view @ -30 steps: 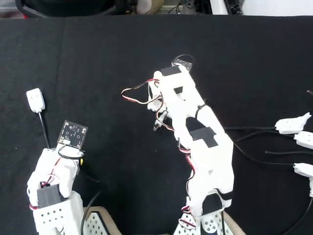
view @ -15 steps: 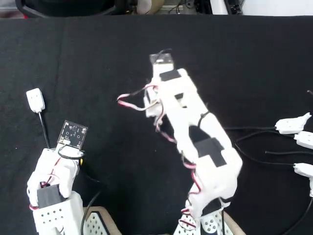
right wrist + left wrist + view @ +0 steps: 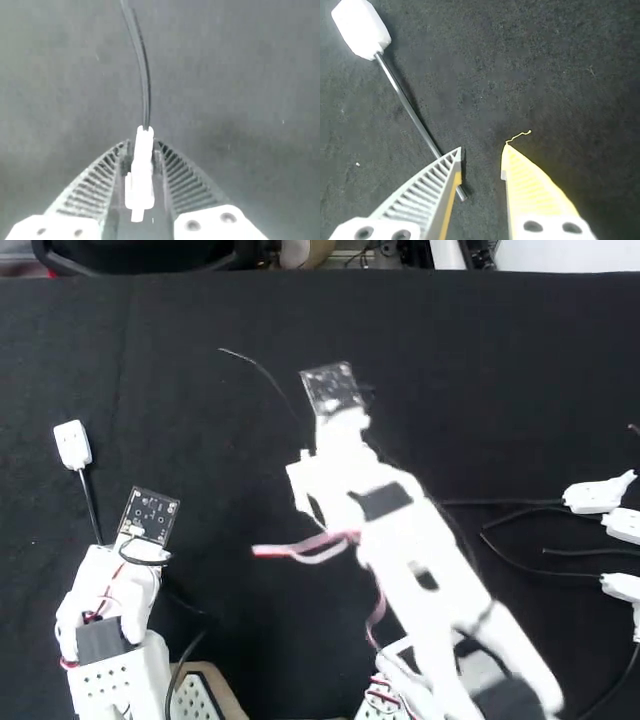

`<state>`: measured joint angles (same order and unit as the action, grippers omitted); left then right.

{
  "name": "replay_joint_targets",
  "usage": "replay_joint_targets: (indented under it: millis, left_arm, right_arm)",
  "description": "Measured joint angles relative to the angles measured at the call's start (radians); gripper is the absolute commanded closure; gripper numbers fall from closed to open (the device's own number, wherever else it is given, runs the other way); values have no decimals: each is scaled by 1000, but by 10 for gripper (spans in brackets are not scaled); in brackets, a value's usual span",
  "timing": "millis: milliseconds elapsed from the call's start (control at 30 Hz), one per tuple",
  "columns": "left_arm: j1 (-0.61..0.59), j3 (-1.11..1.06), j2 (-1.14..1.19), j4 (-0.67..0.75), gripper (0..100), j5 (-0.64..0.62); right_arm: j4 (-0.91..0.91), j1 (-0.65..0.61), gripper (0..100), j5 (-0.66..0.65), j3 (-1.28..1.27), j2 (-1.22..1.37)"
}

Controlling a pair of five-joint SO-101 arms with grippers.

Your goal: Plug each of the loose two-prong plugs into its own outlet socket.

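Two-prong plug [image 3: 139, 185], white: judged light, rigid, slippery; clamped at its flat sides by right gripper [image 3: 141, 146], limp cord [image 3: 144, 80] trailed beyond plug; left gripper [image 3: 482, 150] spread apart

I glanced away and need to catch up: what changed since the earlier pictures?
The right arm swung, its tip shifting left and its elbow toward the near right corner. A black cord now trails far-left from the right gripper, which is shut on a white plug. The left arm, left gripper, the outlet socket near it and the white connectors at the right edge stayed put.
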<state>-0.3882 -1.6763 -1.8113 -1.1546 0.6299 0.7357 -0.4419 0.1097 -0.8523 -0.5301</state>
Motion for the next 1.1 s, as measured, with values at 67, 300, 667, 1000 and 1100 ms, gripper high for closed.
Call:
replay_joint_targets:
  millis: [67,300,667,1000,1100]
  left_arm:
    - [0,0,0,-8,863,0]
    - [81,0,0,-21,863,-51]
    - [301,107,0,-38,863,-301]
    - [732,252,-6,-152,863,-308]
    - [773,252,-6,-152,863,-299]
  right_arm:
    - [-109,0,987,26,-118,-120]
    - [-580,-12,987,206,-528,-470]
    - [-766,-146,987,281,-677,-626]
    - [-631,-184,987,292,-677,-651]
    - [-591,-187,987,292,-677,-715]
